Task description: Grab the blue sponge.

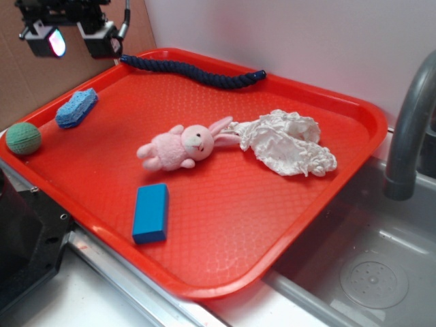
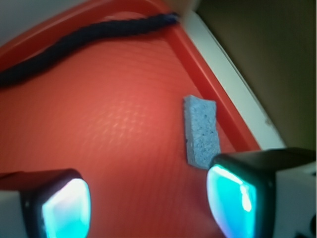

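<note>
1. Pale wall and brown cardboard close off the back of the scene, with a steel sink (image 1: 371, 272) and grey faucet (image 1: 409, 136) to one side; a red tray (image 1: 225, 266) fills most of the surface.
2. Up at the tray's far corner hangs the end effector (image 1: 73, 39), well above everything, fingers spread apart with nothing between them. From where it sits, I judge it is only lining up for a descent.
3. On the tray, the blue sponge (image 1: 76, 107) lies flat close to the raised rim, near the corner below the end effector. The wrist view shows it (image 2: 200, 131) just ahead of one finger (image 2: 237, 196), off to the side rather than centred between the pair, so the arm probably needs to shift across before coming down.
4. Its spot beside the rim may leave little room for a finger on that side.
5. Also in the tray: a green ball (image 1: 23, 138) at the edge near the sponge, a dark rope (image 1: 194, 71) along the back, a pink bunny (image 1: 180, 146) in the middle touching a crumpled white cloth (image 1: 286, 143), and a smooth blue block (image 1: 150, 212) toward the front.
6. That block is darker and well apart from the sponge, so confusion looks unlikely.
</note>
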`<control>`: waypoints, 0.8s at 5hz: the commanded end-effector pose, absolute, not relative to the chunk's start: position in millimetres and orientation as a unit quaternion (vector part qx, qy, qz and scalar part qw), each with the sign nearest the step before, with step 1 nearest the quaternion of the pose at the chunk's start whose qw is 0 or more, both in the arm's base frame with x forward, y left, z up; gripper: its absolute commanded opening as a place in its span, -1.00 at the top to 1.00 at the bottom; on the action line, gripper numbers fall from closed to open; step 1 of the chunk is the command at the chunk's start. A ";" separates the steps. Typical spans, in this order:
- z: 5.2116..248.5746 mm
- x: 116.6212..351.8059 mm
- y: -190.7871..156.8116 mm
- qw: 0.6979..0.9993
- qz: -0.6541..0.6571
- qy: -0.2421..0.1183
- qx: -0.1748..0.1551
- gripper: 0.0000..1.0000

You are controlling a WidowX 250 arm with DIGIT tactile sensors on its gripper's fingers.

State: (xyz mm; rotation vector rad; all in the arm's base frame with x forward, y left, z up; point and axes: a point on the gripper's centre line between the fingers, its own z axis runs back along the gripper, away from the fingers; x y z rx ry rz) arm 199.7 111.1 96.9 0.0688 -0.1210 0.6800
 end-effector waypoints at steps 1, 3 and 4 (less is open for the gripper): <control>69.0 178.4 151.5 0.896 0.442 -0.020 0.045 -1.00; 37.3 181.1 166.5 0.917 0.395 -0.013 0.058 -1.00; 21.2 192.2 156.7 0.929 0.366 -0.013 0.050 -1.00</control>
